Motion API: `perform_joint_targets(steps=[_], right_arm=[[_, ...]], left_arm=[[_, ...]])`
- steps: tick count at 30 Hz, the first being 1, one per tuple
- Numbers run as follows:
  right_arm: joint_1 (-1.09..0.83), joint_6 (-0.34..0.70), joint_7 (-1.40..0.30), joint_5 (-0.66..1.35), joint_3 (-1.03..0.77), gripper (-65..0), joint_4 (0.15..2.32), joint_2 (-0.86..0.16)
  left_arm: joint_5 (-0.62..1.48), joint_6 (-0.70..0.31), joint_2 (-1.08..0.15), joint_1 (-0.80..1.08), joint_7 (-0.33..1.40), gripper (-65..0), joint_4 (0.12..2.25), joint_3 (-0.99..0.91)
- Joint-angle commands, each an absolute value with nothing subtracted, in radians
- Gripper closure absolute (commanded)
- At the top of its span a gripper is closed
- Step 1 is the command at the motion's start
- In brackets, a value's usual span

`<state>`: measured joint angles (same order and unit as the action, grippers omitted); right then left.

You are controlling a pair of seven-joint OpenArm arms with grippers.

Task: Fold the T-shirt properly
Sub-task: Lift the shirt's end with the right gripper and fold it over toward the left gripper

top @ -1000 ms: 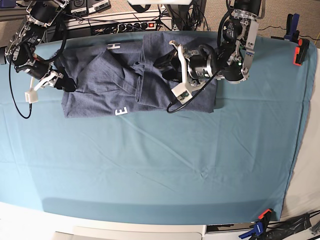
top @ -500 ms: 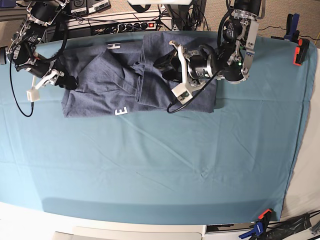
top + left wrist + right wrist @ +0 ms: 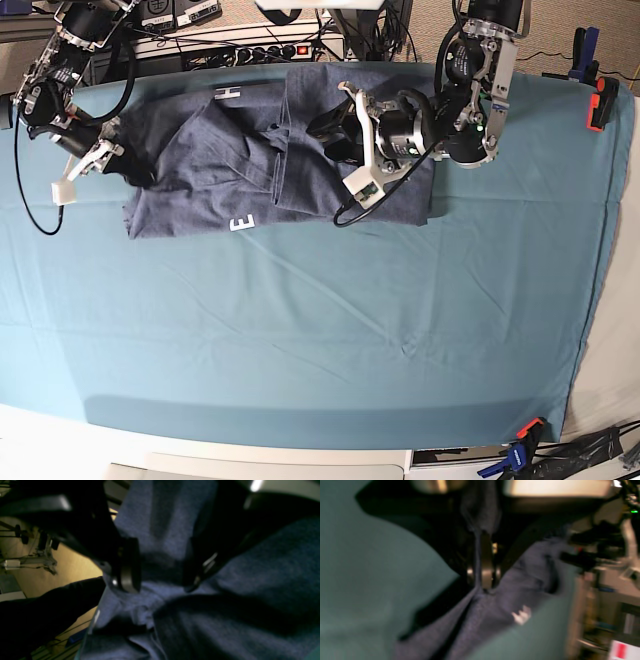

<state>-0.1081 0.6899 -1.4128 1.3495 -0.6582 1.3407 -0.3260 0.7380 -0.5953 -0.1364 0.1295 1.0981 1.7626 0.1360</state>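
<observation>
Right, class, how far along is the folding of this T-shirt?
Early, it seems. Done: the T-shirt lies spread along the table's far side, partly bunched. In hand: the right gripper has cloth pinched between its fingers; the left gripper hovers open over the shirt. Left: probably smoothing the wrinkles and making neat folds, as two white letters still show apart.

Surroundings — cloth-covered table and adjoining items
The plain teal table cloth (image 3: 320,340) covers the table surface — creased near its front edge. A white card with a red block (image 3: 622,651) lies at the lower right corner of the right wrist view, beyond the cloth.
</observation>
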Motion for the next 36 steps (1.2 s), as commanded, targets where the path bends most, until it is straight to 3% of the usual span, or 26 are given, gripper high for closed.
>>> perform_joint_targets(steps=[1,11,21,36], right_arm=[[-0.099,0.698,-1.396,1.411,-0.662,0.0,1.356,-0.344],[-0.106,0.698,-1.396,1.484,-0.659,0.0,1.404,-0.341],[-0.186,0.698,-1.396,1.484,-0.486,0.0,1.717,-0.338],[-0.187,0.698,-1.396,1.411,-0.239,0.0,1.82,-0.115]], left_arm=[[0.751,-0.596,-0.136,0.116,1.075,-29.4,1.784,0.134],[0.743,-0.596,-0.136,0.116,1.076,-29.4,1.784,0.112],[0.762,-0.596,-0.169,0.117,1.076,-29.4,1.826,-0.064],[0.782,-0.595,-0.286,0.122,1.076,-29.4,1.868,-0.25]])
